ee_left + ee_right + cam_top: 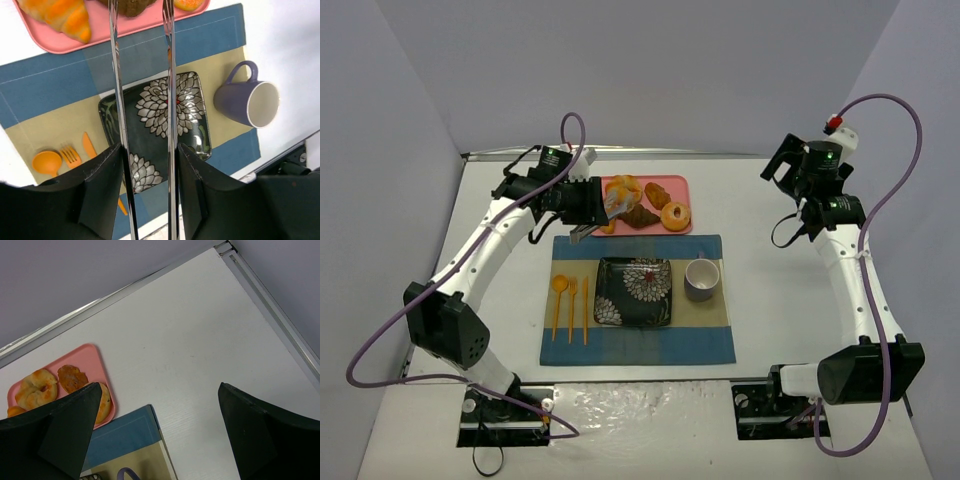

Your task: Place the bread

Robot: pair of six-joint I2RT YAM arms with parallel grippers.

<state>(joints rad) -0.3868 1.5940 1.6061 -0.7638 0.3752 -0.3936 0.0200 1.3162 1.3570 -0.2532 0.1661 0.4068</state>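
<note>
The bread (675, 215), a golden ring bun with a centre hole, lies at the right end of the pink tray (682, 183). Only its edge shows in the left wrist view as the bread (189, 4); in the right wrist view the bread (104, 401) is half hidden behind a finger. My left gripper (590, 205) hovers at the tray's left end, shut on metal tongs (116, 75), whose two blades run up between the left gripper (149, 150) fingers and out of frame over the tray, apart. My right gripper (159, 390) is open and empty, raised at the back right (782, 165).
Also on the tray are a croissant (60, 15), a dark brown pastry (640, 215), a small brown roll (657, 193) and a pale round bun (623, 190). On the blue-and-tan mat (705, 340) lie a dark flowered plate (633, 292), a purple cup (701, 278) and orange cutlery (570, 300).
</note>
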